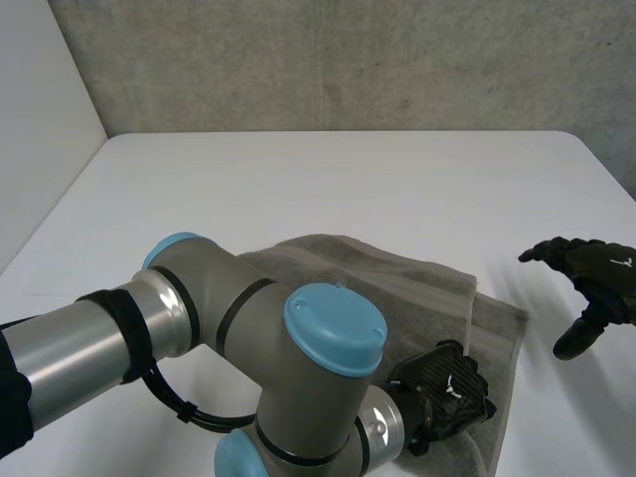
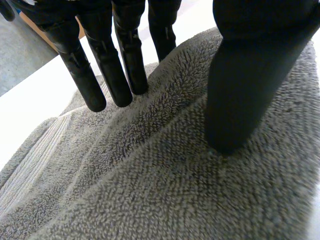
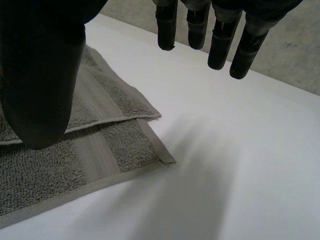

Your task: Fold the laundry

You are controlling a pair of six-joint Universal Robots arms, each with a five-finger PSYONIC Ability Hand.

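Observation:
A grey towel (image 1: 397, 288) lies folded on the white table (image 1: 298, 189), its layers stacked at the right-hand corner (image 3: 150, 145). My left hand (image 1: 447, 383) is down on the towel's near right part. In the left wrist view its fingertips (image 2: 95, 95) and its thumb (image 2: 240, 100) press into the pile (image 2: 175, 190), set well apart, with a low ridge of cloth between them. My right hand (image 1: 596, 273) hovers over bare table to the right of the towel. Its fingers (image 3: 220, 50) are spread and straight, its thumb (image 3: 40, 90) is over bare table too, and it holds nothing.
My left arm (image 1: 248, 348) crosses the near part of the table and hides the towel's near left part. Bare tabletop (image 3: 225, 165) stretches to the right of the towel and behind it. A concrete wall (image 1: 348, 60) stands beyond the far edge.

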